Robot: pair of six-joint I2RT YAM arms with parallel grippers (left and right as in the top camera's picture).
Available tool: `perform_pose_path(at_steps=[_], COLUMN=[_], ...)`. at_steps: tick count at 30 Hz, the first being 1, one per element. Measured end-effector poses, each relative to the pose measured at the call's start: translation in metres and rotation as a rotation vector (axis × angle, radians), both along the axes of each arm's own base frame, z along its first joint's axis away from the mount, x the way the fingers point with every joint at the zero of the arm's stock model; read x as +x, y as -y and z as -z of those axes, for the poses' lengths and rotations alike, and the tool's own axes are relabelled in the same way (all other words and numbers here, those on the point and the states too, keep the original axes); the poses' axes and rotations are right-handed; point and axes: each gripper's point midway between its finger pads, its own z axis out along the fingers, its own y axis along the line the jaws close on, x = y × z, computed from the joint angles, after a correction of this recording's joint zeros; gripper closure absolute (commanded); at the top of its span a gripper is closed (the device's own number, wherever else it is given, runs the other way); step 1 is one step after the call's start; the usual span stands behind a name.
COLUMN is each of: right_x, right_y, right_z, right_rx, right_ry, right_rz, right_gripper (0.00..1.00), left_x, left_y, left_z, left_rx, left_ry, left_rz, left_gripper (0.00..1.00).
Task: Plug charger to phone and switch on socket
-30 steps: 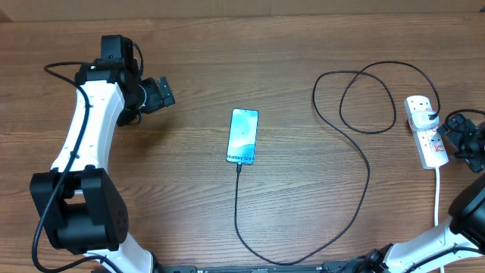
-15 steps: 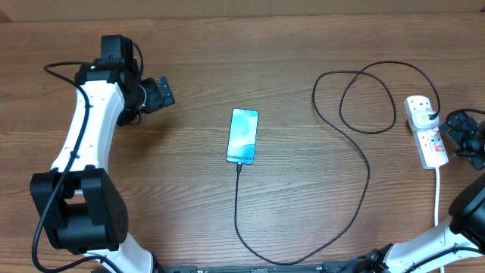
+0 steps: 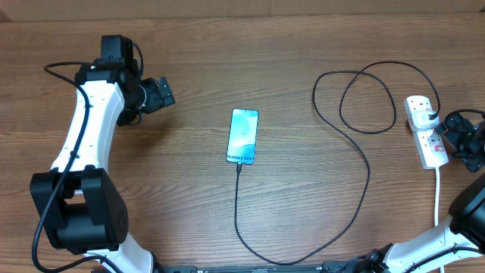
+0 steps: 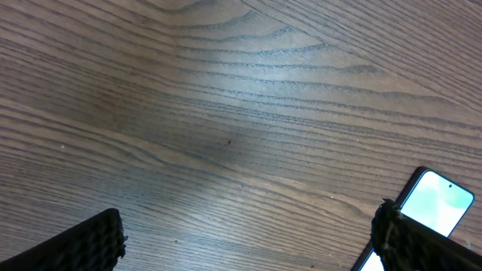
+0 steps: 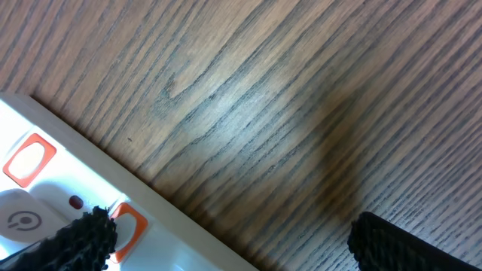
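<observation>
Phone (image 3: 242, 136) lay at the middle of the table (image 3: 303, 45), screen lit, the charger (image 3: 368, 178) meeting its near end and looping to the socket (image 3: 425, 133) by the right edge. Left gripper (image 3: 168, 92) hung wide and empty toward the far-left corner; right gripper (image 3: 455, 139) stood wide, empty, just beside the socket.

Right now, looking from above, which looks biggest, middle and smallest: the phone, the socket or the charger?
1. charger: its looping cable is by far the longest thing.
2. socket: a bit longer than the phone.
3. phone: shorter, but it looks slightly wider, so these two are close.
</observation>
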Motion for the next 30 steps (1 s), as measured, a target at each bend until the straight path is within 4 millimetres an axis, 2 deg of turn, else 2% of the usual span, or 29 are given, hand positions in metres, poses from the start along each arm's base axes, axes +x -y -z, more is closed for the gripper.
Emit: perform_pose_path(at_steps=[18, 30], right_x=[0.0052, 0.0014], right_y=[0.0048, 0.0015], right_z=[-0.0029, -0.0008], right_rx=[-0.021, -0.006], right_ry=[0.023, 0.007], right_rz=[0.000, 0.000], right_gripper=[0.00, 0.00], left_x=[0.0000, 0.0000], left_y=[0.0000, 0.0000], left_z=[0.0000, 0.0000], left_rx=[0.000, 0.000], left_ry=[0.000, 0.000], left_rz=[0.000, 0.000], left_gripper=[0.00, 0.00])
